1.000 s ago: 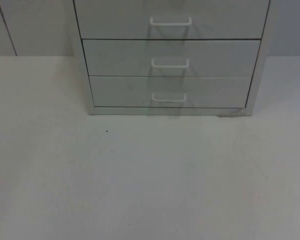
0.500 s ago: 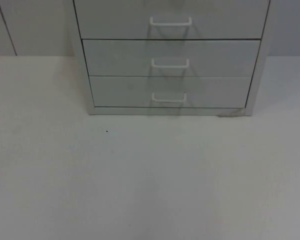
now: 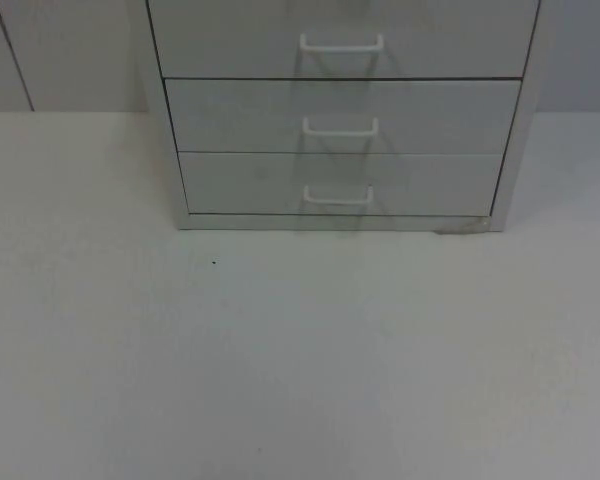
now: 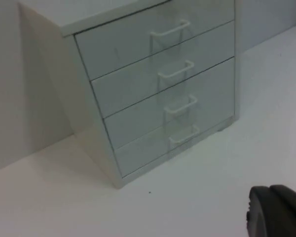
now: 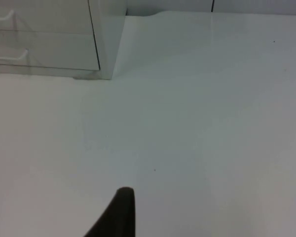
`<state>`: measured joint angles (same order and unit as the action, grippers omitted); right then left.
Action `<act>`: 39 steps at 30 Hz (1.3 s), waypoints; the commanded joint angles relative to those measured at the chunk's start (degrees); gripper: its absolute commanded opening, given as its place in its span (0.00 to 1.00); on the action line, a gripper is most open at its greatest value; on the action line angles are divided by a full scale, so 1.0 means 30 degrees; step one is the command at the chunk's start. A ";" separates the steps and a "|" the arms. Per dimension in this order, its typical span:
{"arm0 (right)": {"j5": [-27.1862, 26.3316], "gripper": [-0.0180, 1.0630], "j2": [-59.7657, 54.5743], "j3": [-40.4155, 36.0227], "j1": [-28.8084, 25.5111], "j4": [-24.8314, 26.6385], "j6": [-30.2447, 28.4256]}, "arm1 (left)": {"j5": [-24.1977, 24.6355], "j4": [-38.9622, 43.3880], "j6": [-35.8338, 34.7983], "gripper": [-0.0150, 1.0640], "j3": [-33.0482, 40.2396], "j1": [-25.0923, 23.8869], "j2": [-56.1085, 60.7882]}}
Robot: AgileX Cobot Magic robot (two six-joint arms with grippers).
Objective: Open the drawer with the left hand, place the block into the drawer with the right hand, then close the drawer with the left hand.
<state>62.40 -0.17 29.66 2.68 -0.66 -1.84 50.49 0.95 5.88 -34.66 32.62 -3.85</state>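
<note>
White table top (image 3: 300, 350) runs back to a grey partition wall (image 3: 60, 50), and we've got a pale drawer cabinet (image 3: 340, 110) standing against that wall. All the drawers we can see look pushed in flush, each with a white handle (image 3: 337, 195). No gripper on the cabinet. We see the left gripper (image 4: 276, 212) as one black fingertip out in front of the cabinet, well apart from it; the right gripper (image 5: 119, 212) is off past the cabinet's corner. Can't tell how far either is spread or whether it carries anything.
</note>
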 commanded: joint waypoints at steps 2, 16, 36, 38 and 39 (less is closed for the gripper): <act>-0.0221 0.99 0.0057 -0.0020 -0.0039 -0.0166 -0.0227 | 0.1049 0.0844 -0.0786 0.01 0.0107 0.0126 0.0996; -0.0262 0.99 0.0057 -0.0020 -0.0039 -0.0112 -0.0191 | 0.3553 -0.0504 -0.2585 0.01 0.1957 -0.0043 0.1282; -0.0225 0.99 0.0057 -0.0020 -0.0039 -0.0112 -0.0189 | 0.3689 -0.0762 -0.2350 0.67 0.2127 -0.0445 0.1282; -0.0225 0.99 0.0057 -0.0020 -0.0039 -0.0112 -0.0189 | 0.3689 -0.0762 -0.2350 0.99 0.2127 -0.0445 0.1282; -0.0225 0.99 0.0057 -0.0020 -0.0039 -0.0112 -0.0189 | 0.3689 -0.0692 -0.2391 0.98 0.2127 -0.0445 0.1282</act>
<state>62.20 -0.17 29.66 2.68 -0.80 -2.33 61.35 -0.64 -1.14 -28.46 31.35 -0.21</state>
